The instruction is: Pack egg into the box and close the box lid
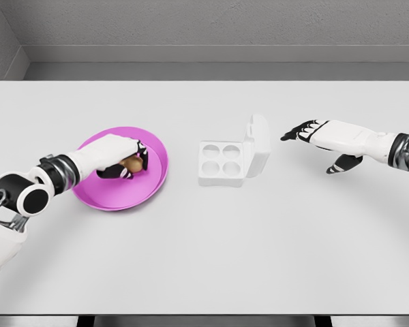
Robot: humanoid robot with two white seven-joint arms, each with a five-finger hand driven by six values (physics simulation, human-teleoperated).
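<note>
The task is sitting at its opening step. At the left of the frame the left hand (123,158) is reaching over the pink plate (153,180) and curling its fingers around a brown egg (129,164), which is showing between the dark fingertips; the egg appears to be low over the plate, and whether it is resting there or just lifting off I cannot tell. At the centre the white egg box (221,163) is standing open on the grey table (204,259), all four of its round cups showing empty, with its lid (257,146) tipped up along the right side. Toward the right edge the right hand (324,136) is hovering above the table, fingers spread and holding nothing, near the lid but apart from it. Carrying the egg across, seating it in a cup and swinging the lid down all look to be remaining.
</note>
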